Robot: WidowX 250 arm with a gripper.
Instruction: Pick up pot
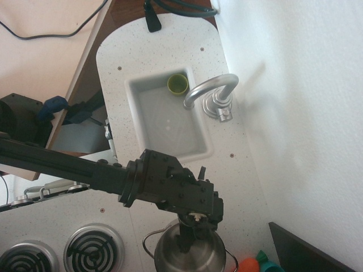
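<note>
Your gripper (pixel 190 243) reaches down into the pot (pixel 187 252), which sits on the counter (pixel 238 187) at the bottom edge of view, beside the stove burner (pixel 93 249). The fingers dip inside the near rim, probably to pinch the wall, but you cannot tell whether they are clenched or released. The green cup (pixel 177 84) lies well beyond them, in the sink (pixel 164 122).

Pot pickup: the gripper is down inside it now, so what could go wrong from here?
1. The gripper sits inside the pot, its fingers hidden; a grip on the thin, shiny rim could slip.
2. The pot is cut off at the frame's bottom edge, so a bad grip may go unseen.
3. A one-sided hold could tilt the pot toward the burner or the orange toy.
</note>
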